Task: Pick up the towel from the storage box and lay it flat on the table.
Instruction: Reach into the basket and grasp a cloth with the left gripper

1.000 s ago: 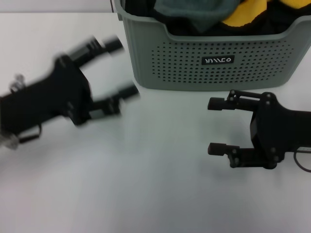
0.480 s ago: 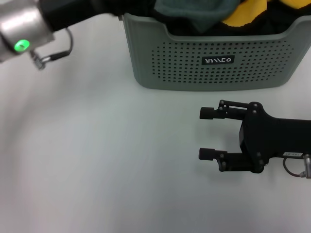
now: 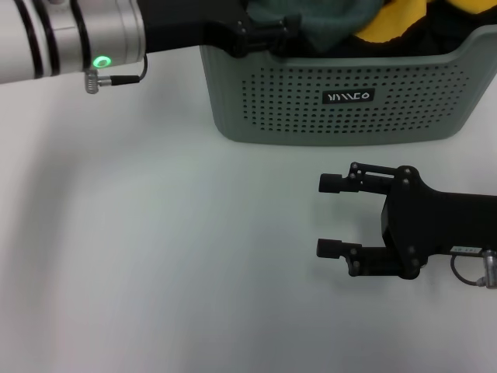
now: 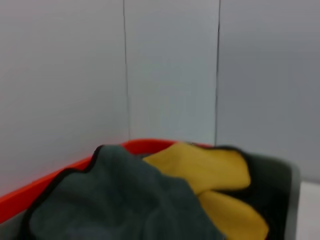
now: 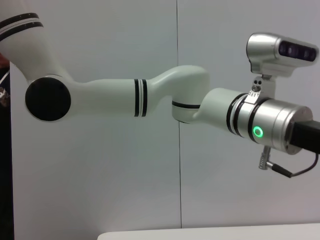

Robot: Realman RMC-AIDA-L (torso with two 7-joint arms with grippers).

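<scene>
Since half a second ago the left arm has reached further in from the side, so that its silver wrist with a green light (image 3: pixel 100 61) now lies across the upper corner of the head view and the left tool (image 3: pixel 268 35) sits over the near corner rim of the storage box (image 3: pixel 342 97), where before only the wrist end showed beside the box; whether its fingers are spread or closed cannot be told, as they merge with the dark cloth; a second ago this tool was high over the bench, spread wide, beside the box; the right tool (image 3: pixel 329 216) has barely shifted in the last half second; it hovers well above the white bench (image 3: pixel 155 256), in front of the box and well apart from it, pointing sideways toward the left arm's side, its two black fingers (image 3: pixel 335 183) spread wide with nothing between them; the towel (image 3: pixel 326 19) is bunched inside the box, just ahead of the left tool, dark grey-green folds uppermost with yellow-orange folds beyond; the left wrist view shows the same heap close up, grey-green cloth (image 4: pixel 120 200) in front of yellow (image 4: pixel 205 170).
</scene>
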